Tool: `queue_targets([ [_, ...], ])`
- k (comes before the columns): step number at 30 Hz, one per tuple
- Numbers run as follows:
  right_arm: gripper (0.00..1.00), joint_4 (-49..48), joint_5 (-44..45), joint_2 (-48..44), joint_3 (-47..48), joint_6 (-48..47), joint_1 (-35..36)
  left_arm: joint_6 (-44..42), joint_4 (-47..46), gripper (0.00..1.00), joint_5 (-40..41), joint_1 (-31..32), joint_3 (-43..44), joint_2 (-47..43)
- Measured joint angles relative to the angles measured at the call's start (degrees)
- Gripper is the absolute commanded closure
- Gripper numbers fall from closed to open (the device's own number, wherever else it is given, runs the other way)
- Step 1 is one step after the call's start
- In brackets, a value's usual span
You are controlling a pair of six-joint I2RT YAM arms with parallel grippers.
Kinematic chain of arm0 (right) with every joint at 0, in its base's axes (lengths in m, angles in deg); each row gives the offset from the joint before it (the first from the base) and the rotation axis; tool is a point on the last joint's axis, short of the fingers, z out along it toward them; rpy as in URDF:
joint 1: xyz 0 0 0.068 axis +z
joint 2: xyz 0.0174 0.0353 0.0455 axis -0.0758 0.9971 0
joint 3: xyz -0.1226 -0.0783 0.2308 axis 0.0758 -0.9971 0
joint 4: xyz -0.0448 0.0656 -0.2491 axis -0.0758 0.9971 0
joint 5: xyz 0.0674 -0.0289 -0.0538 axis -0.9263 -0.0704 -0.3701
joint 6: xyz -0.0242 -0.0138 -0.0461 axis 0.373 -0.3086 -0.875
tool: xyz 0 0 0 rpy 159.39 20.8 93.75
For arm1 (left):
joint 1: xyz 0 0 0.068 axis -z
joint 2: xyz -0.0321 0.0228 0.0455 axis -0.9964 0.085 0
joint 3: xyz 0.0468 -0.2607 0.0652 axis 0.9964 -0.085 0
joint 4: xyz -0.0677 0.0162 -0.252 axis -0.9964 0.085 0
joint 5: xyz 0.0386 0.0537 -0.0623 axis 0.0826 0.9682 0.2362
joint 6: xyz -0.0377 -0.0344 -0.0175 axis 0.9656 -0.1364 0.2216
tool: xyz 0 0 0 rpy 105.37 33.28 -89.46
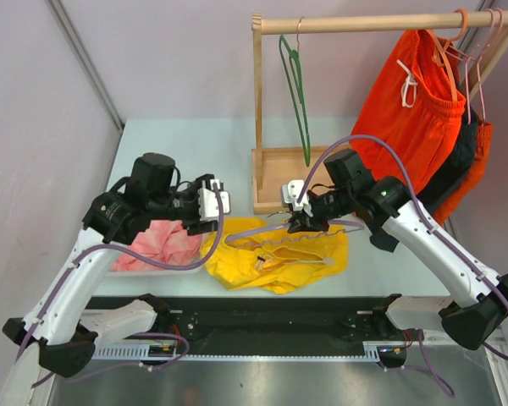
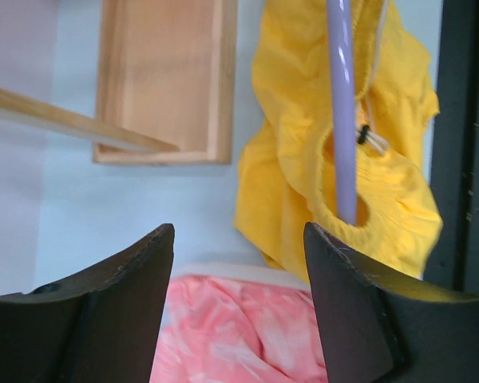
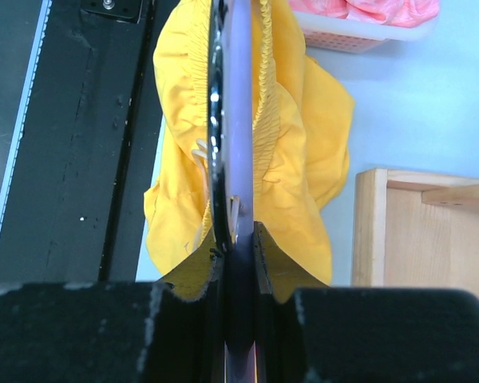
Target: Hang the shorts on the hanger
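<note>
The table (image 1: 178, 148) has a smooth, pale blue-green top, and plain lilac-grey walls (image 1: 169, 51) stand around it on the left and far sides. Along the near edge runs a black strip (image 1: 262, 309), where the two arms are mounted. On the far right part of the table stands a wooden rack (image 1: 356, 24) with a shallow base tray (image 1: 275, 165). A dark green hanger (image 1: 300, 93) hangs from its rail, and orange-red shorts (image 1: 411, 110) hang at the right end. The shorts (image 1: 279, 258) lie crumpled on the table near the middle of the near edge, just right of a white basket (image 1: 152, 269) that holds a pink cloth (image 1: 165, 245). The hanger (image 1: 262, 228) lies over the shorts, and in the left wrist view one lilac arm of it goes into an opening of the yellow fabric. The right gripper (image 1: 295, 222) is well above the far side of the shorts, and its jaws are pressed together on the hanger, with the lilac bar running straight out between them. The left gripper (image 1: 224, 203) hangs above the table between the basket and the shorts, its jaws spread wide and holding nothing.
</note>
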Motion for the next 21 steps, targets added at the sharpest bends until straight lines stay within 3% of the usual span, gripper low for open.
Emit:
queue_targets([
  [6,1.00,-0.4,-0.2,1.0,-0.1,-0.3,0.0,0.9,8.4,0.29,-2.6,-1.8,-4.2,-2.2],
  [10,1.00,-0.7,-0.2,1.3,-0.1,-0.7,0.1,2.3,8.5,0.33,-3.4,-1.8,-11.0,-3.7],
  [21,1.00,-2.2,0.5,1.7,-0.2,-0.1,1.1,9.1,-3.8,0.62,-5.3,-1.3,-18.5,0.5],
])
